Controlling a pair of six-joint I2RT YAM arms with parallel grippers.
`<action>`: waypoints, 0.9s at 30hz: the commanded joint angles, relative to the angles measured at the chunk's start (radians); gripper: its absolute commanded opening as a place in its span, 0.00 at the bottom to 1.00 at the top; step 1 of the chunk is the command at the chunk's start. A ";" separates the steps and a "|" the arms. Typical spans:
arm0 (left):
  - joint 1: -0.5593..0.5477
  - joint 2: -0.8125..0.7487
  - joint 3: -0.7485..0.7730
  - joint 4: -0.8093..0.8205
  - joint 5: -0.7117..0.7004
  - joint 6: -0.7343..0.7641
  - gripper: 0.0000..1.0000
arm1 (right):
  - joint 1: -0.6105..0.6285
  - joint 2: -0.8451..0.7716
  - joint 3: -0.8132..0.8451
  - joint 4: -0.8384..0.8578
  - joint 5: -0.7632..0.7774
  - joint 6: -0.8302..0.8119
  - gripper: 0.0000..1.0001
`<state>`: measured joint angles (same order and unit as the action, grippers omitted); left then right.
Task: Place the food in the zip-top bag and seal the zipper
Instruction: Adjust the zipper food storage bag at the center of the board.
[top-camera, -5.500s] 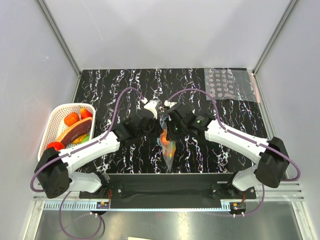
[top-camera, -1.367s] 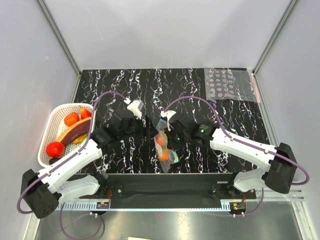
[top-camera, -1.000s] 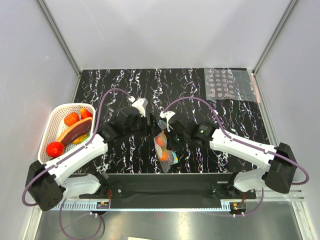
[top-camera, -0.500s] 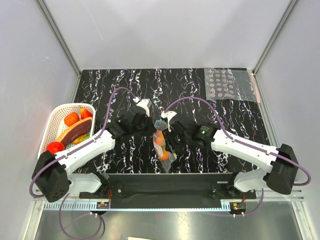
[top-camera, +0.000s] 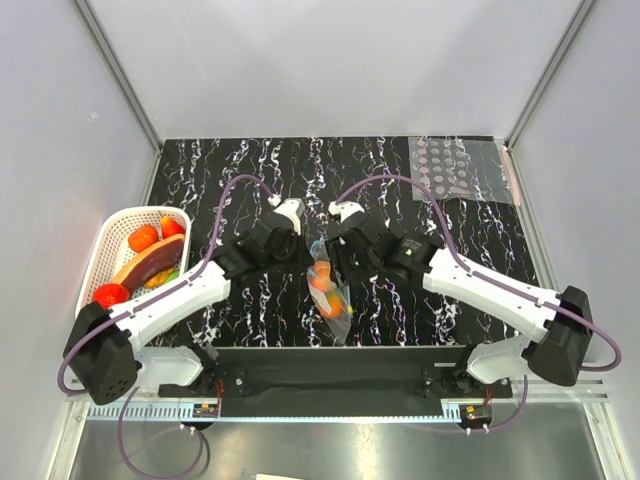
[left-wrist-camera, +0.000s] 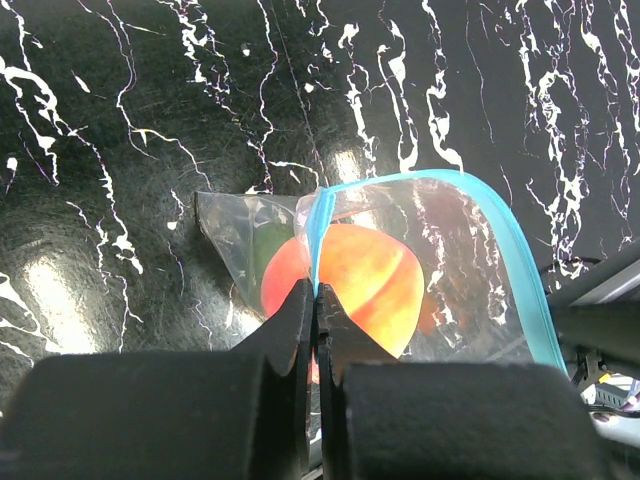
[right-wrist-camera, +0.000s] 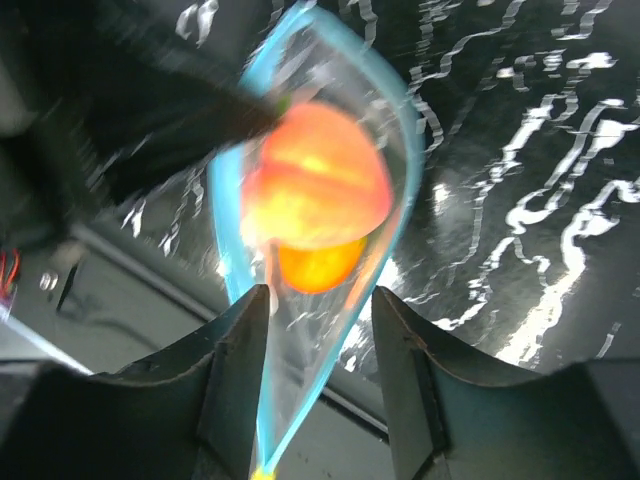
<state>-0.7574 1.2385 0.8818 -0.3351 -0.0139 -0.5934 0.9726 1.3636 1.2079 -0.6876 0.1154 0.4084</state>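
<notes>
The zip-top bag (top-camera: 335, 295) hangs over the middle of the table between my two grippers. Inside it are the food pieces: a peach-pink fruit (left-wrist-camera: 365, 275), a green one (left-wrist-camera: 262, 250) behind it, and an orange one (right-wrist-camera: 318, 265) lower down. My left gripper (left-wrist-camera: 316, 292) is shut on the light blue zipper (left-wrist-camera: 505, 235) at the bag's top edge. My right gripper (right-wrist-camera: 318, 335) is open, its fingers (right-wrist-camera: 240, 350) standing on either side of the bag's gaping mouth without pinching it. The zipper (right-wrist-camera: 228, 240) stands apart in a loop.
A white basket (top-camera: 108, 232) at the left holds a red tomato (top-camera: 107, 293) and other toy food. A clear sheet with grey dots (top-camera: 460, 170) lies at the back right. A black rail (top-camera: 330, 375) runs along the near edge.
My left gripper closed on the zipper strip. My right gripper let go of the bag, opened, and shifted up beside the bag's mouth.
</notes>
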 joint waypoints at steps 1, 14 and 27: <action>-0.007 -0.036 0.034 0.050 -0.023 0.018 0.00 | -0.038 0.047 0.058 -0.027 0.070 0.038 0.51; -0.011 -0.068 0.095 -0.057 -0.099 0.090 0.17 | -0.060 0.104 0.091 -0.092 0.175 0.030 0.00; -0.010 -0.070 0.227 -0.185 -0.215 0.185 0.78 | -0.061 0.138 0.022 -0.044 0.210 0.115 0.00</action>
<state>-0.7650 1.1736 1.0550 -0.5079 -0.1814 -0.4297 0.9199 1.4803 1.2221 -0.7586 0.2749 0.4835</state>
